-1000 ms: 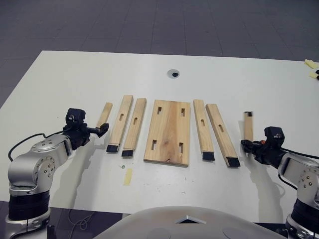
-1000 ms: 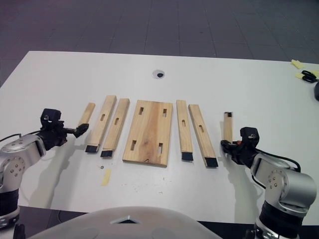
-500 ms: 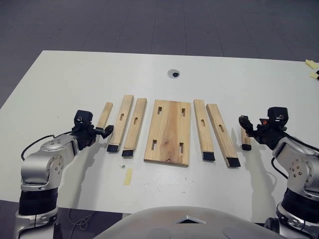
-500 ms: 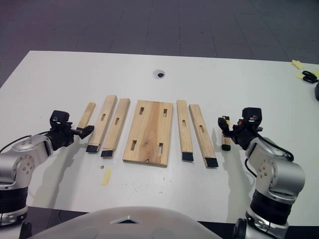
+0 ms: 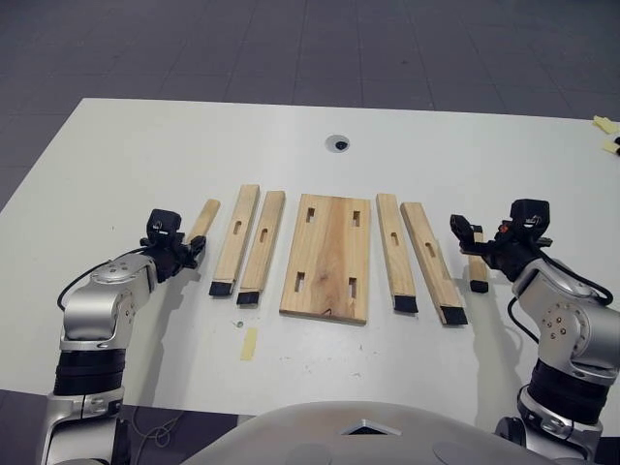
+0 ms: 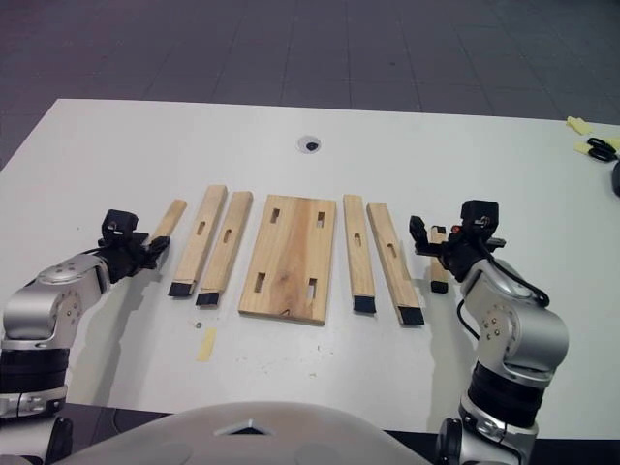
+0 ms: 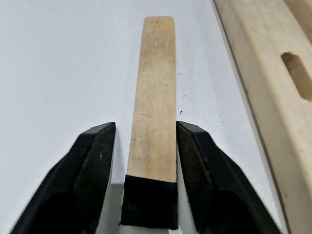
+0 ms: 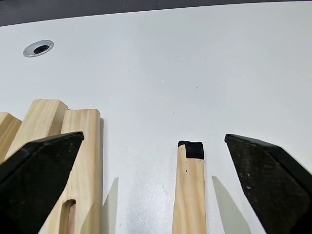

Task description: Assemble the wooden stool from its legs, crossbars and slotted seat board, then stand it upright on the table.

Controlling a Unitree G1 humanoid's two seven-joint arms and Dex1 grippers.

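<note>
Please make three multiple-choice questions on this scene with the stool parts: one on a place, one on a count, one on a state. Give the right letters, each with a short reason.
1. The seat board lies: A) between two pairs of legs; B) stacked on the legs; C) left of all legs.
2. The seat board's slots number: A) two; B) four; C) six.
3. The left claw is: A) shut on a leg; B) open above the seat board; C) open astride the left crossbar.

Answers: 1 A, two legs flank each side; 2 B, four show in the board; 3 C, one finger sits on either side of the crossbar.
</note>
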